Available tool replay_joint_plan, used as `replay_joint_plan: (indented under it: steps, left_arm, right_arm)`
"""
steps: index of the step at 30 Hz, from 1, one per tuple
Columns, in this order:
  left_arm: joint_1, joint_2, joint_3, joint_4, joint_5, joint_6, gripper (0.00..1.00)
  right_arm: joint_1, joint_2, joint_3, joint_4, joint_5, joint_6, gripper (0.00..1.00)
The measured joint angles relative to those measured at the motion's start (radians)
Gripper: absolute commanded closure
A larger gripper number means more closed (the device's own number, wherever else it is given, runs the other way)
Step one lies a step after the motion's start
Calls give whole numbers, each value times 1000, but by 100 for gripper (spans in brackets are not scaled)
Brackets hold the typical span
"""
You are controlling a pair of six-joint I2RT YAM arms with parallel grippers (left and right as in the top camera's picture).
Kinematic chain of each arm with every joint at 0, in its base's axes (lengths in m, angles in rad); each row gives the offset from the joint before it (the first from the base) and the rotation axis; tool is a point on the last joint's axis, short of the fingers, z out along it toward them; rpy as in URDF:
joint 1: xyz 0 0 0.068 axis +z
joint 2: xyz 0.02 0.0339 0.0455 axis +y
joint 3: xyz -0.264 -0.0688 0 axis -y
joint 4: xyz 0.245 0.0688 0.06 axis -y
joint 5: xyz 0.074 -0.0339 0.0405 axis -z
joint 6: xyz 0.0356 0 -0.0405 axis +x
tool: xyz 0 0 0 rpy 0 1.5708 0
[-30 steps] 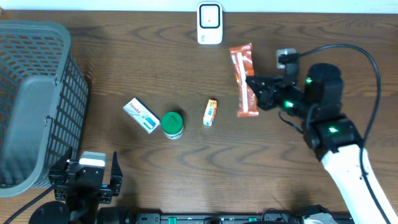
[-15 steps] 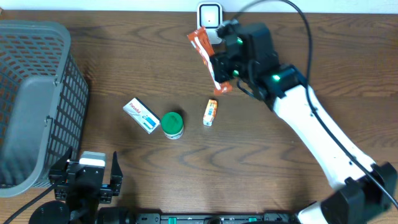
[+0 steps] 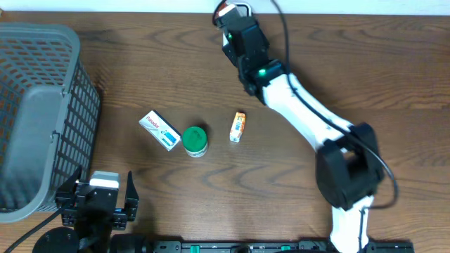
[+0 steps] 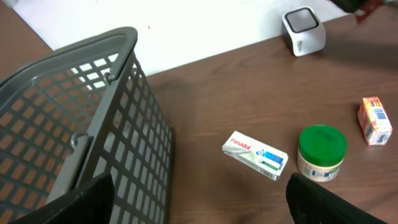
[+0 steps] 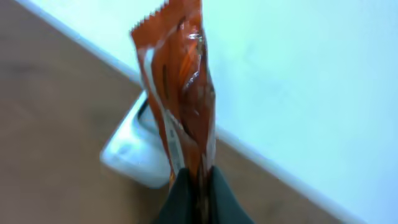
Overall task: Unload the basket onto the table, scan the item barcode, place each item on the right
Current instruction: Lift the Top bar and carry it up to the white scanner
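The right arm (image 3: 295, 98) has swung from 3 o'clock up to 12 o'clock, carrying the orange packet (image 5: 180, 93) to the white scanner (image 4: 303, 28). At 9 o'clock sits the grey basket (image 3: 35, 105). At 7 o'clock the left jaws stand wide, gripping nothing. Mid-worktop (image 3: 281, 183) lie a white box (image 3: 159, 130) (red writing, seemingly "Panadol"), a green-lidded jar (image 3: 195, 139) and a small orange carton (image 3: 238, 127). The right jaws are clenched on the packet's middle. Its long axis runs straight out from them, crimped edge farthest, with the scanner just behind. Its print is blurred.
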Motion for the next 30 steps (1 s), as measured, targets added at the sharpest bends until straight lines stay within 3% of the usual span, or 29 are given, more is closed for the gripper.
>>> replay_joint_plan:
  steps: [4, 8, 19, 30]
  left_arm:
    - [0, 0, 0, 0, 0, 0, 14]
    - [0, 0, 0, -1, 0, 0, 14]
    - [0, 1, 0, 0, 0, 0, 14]
    - [0, 1, 0, 0, 0, 0, 14]
  right_arm:
    - [6, 117, 7, 315, 101, -239, 99]
    - [9, 229, 71, 478, 146, -425, 99]
    - [10, 539, 491, 417, 68, -584, 99]
    - [-50, 618, 530, 360, -12, -690, 99]
